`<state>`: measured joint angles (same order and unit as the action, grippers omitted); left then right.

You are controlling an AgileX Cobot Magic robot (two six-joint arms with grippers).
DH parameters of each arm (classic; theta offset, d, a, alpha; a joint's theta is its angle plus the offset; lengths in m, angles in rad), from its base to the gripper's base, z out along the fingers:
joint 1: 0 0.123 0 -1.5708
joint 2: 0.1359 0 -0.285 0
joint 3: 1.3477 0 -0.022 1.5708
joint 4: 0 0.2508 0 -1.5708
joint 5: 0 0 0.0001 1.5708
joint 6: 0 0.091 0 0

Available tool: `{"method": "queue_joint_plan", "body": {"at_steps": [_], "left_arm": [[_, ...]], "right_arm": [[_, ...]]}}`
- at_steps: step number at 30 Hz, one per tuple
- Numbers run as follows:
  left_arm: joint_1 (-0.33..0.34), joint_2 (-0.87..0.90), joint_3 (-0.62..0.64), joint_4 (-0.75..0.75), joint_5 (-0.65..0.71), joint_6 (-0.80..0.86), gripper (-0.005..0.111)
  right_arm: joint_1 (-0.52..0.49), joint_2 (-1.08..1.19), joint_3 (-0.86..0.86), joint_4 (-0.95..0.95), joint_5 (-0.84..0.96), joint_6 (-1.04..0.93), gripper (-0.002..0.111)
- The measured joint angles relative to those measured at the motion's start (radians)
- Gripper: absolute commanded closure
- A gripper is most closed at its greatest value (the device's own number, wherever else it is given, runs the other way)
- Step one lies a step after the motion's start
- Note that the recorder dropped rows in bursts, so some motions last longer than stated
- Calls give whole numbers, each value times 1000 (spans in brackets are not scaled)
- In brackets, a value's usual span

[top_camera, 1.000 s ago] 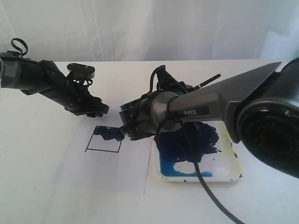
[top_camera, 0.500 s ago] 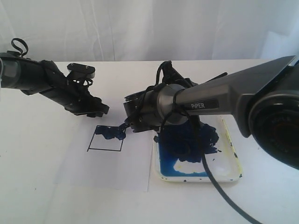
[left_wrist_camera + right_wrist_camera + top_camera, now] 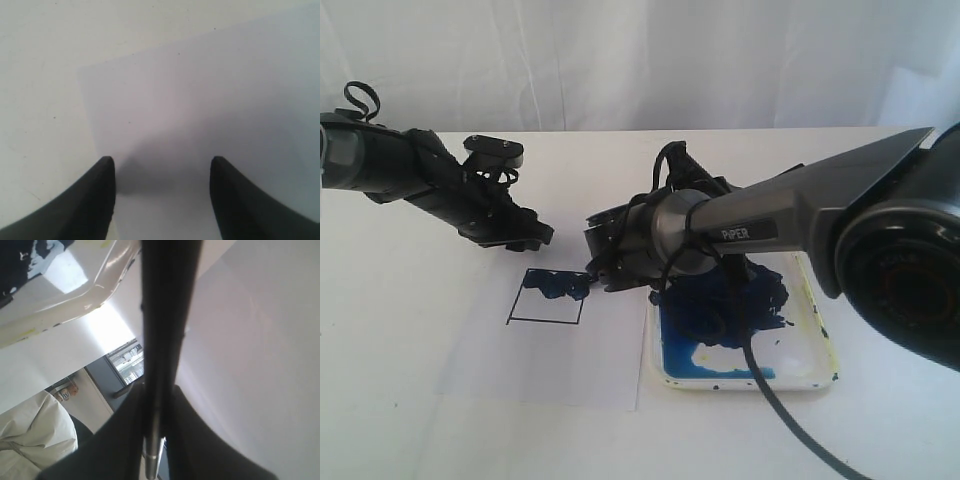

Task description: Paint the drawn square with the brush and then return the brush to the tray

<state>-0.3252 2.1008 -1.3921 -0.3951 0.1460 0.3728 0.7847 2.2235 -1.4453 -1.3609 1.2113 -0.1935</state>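
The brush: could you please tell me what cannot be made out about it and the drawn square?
- Brush tip: exterior view, hidden behind the right gripper; right wrist view, only a blurred shaft cut off by the edges.
- Contact between tip and drawn square: exterior view, hidden by that gripper.
- Drawn square: outside the left wrist view, which shows only blank paper, bare table and the gripper's fingers.

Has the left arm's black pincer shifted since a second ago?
No. The left pincer stays put, open, unchanged against the white table's back edge, just behind the black-outlined drawn square.
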Motion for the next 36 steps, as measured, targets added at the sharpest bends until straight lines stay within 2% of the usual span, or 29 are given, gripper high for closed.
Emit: {"method": "queue_joint_plan", "body": {"at_steps": [27, 36], "left_arm": [[0, 0, 0, 0, 0, 0, 47], [0, 0, 0, 2, 0, 0, 47]], "right_arm": [[-19, 0, 0, 0, -2, 105, 108], [35, 0, 0, 2, 0, 71, 108]]}}
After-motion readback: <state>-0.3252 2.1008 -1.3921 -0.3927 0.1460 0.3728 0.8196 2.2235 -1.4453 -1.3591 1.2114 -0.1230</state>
